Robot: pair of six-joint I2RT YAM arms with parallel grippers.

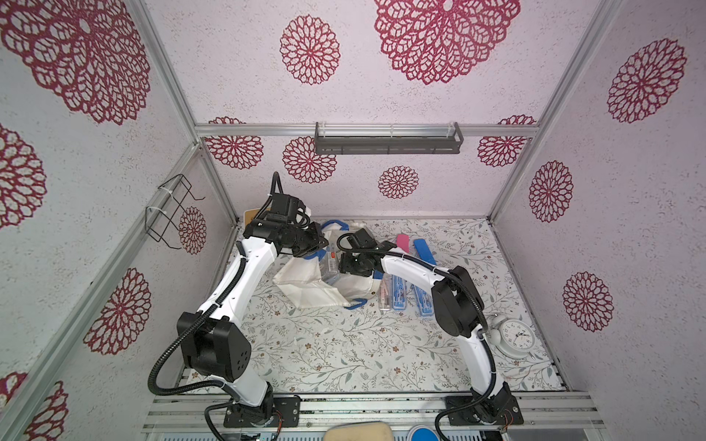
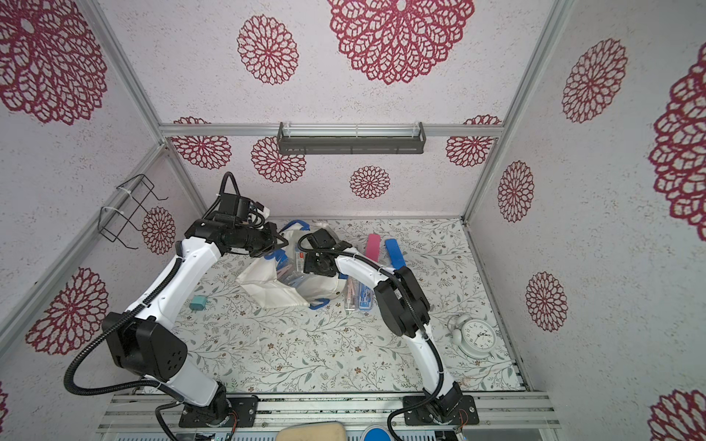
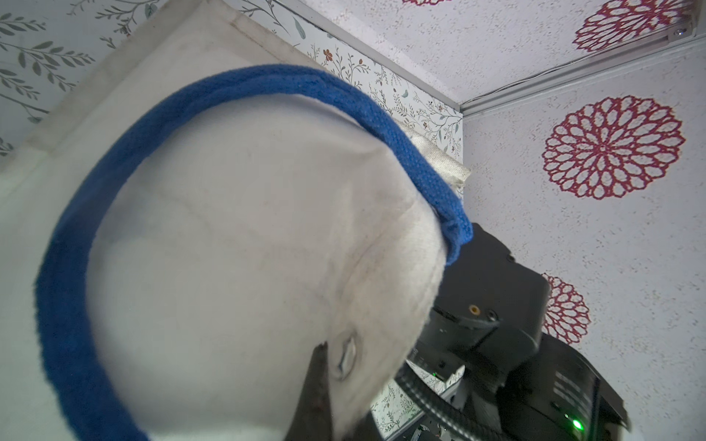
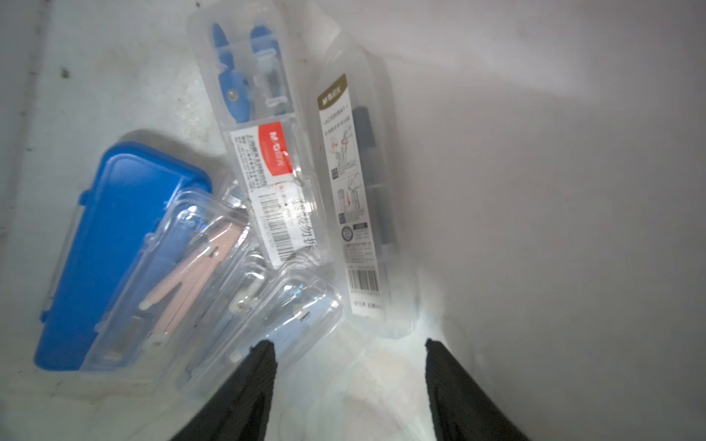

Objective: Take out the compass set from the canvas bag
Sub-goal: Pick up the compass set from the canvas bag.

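While I am checking both top views, the cream-white, soft canvas bag with blue loop handles is lying on the flowered table, towards its far left part. The left gripper is sitting at the bag's mouth. The right arm is reaching down into that mouth, so its fingers are hidden from here.

On the left wrist view, a blue handle is arching over the cloth and one dark finger is pressing into the canvas. This hand is fully closed, pinching the bag's rim.

On the right wrist view, the right gripper is standing inside the bag, with jaws well apart and nothing between them. Several compass set cases are lying on the bag's floor. Nearest are a clear plastic case with a pale-blue compass and a clear narrow case with a brown label, which is leaning on its edge against the cloth wall.

I am expecting such a case to be light, stiff and slippery, and its lid may pop open under hard squeezing. I am planning to take it across the narrow width, near the end facing me.
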